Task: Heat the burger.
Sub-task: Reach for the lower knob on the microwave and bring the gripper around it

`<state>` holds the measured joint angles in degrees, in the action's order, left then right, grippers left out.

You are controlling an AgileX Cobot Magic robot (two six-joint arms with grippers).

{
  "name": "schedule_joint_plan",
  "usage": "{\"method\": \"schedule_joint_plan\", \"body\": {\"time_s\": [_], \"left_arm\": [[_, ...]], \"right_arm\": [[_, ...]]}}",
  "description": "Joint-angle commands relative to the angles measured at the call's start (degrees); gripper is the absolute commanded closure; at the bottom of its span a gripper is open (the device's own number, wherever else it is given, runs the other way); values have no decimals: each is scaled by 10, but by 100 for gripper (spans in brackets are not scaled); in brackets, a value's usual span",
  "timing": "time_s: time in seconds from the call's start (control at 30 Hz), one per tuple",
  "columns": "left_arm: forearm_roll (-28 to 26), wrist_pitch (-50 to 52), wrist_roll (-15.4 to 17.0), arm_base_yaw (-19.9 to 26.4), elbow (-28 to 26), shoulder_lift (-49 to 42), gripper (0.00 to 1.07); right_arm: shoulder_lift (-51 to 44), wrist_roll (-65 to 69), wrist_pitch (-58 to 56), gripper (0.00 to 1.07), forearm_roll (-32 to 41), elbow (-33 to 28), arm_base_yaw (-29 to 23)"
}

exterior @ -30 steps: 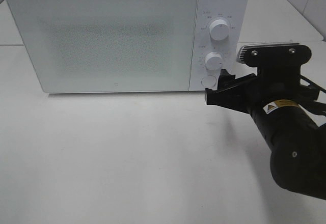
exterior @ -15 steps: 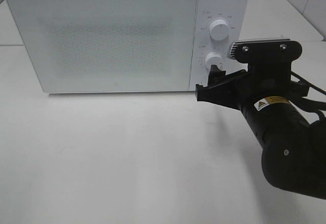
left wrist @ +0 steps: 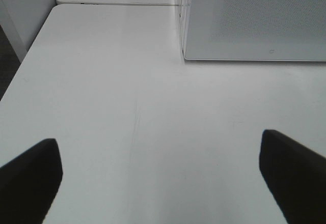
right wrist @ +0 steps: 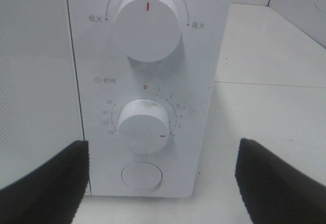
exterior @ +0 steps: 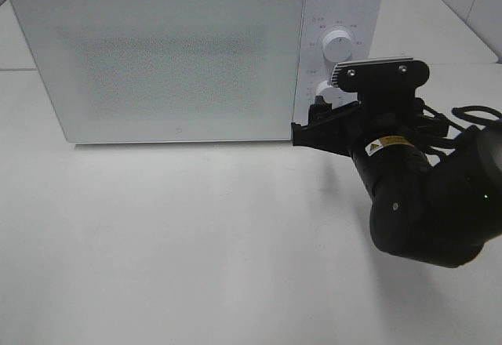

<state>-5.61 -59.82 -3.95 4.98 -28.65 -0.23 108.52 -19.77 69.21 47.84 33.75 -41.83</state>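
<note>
The burger is not visible in any view; I judge it sits behind the closed, frosted door (exterior: 157, 55) of the white, boxy microwave (exterior: 337, 0). The smooth round timer knob (right wrist: 144, 124) has its red mark off zero, so heating appears set. My right claw (right wrist: 162, 183) stands wide open and empty, facing the knobs. My left claw (left wrist: 160, 178) is open and empty over the matte table (left wrist: 127, 107).

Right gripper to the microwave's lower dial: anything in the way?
Nothing visible. The right gripper faces the lower dial on the microwave with its jaws open and only air between. The door is shut; the burger is not in view.
</note>
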Motion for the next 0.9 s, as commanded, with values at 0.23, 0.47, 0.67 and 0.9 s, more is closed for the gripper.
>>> {"method": "schedule_joint_plan", "body": {"time_s": [0.23,0.47,0.67,0.9], "left_arm": [[-6,4,3,-3,2,-13,6],[-6,4,3,-3,2,-13,6],[-6,4,3,-3,2,-13,6],[-6,4,3,-3,2,-13,6]], "right_arm": [[42,26,79,31,-29,51,30],[77,42,65,31,-64,91,53],[100,56,52,31,-70,109,65],[125,56,51,31,-72,128,65]]}}
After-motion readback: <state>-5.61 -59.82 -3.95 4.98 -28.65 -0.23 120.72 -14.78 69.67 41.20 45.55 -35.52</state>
